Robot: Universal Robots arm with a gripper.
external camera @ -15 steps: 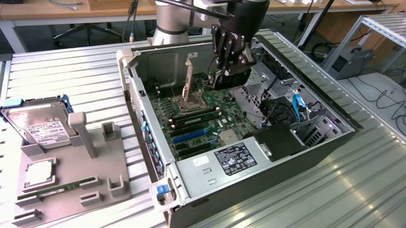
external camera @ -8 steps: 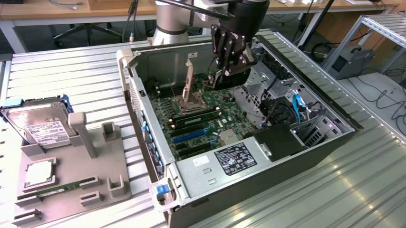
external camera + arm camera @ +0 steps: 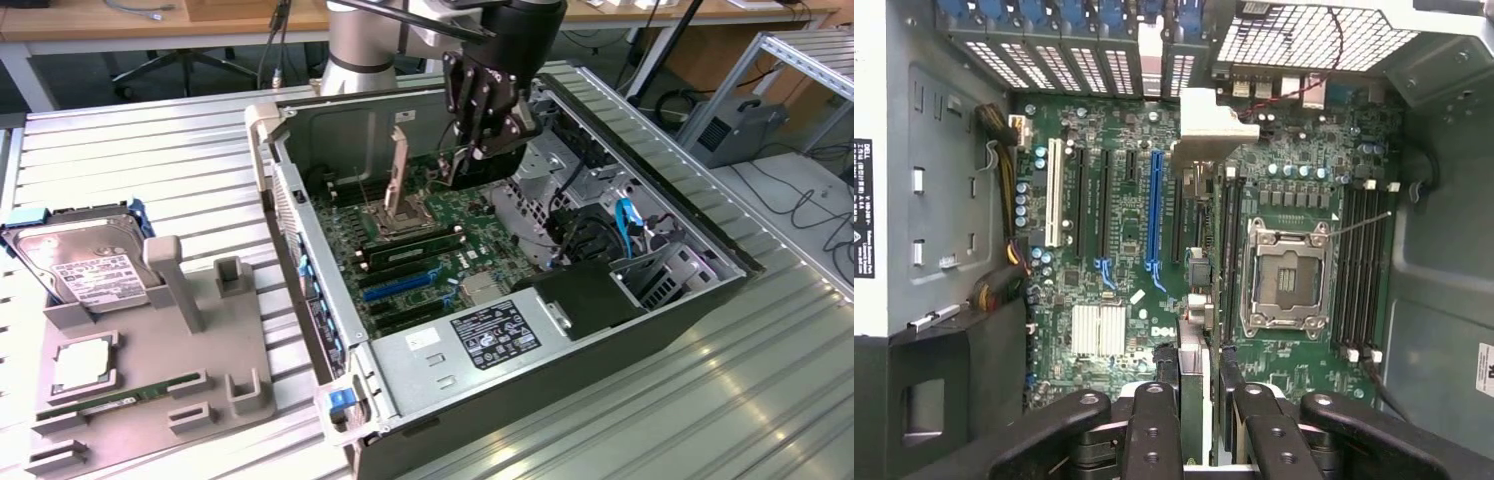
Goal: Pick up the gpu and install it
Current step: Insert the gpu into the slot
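While the arm hangs over the open computer case [image 3: 534, 330], its pincer [image 3: 483, 150] grips the gpu [image 3: 463, 165] edge-on between half-closed fingers [image 3: 1151, 430]. Beneath the card lies the motherboard [image 3: 1184, 250], near the CPU socket [image 3: 1286, 275].

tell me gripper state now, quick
gripper: closed on the gpu, holding it on edge above the motherboard.

Lit evenly and brightly from above, with glare on the ribbed metal desk [image 3: 747, 400] and mild softness throughout.
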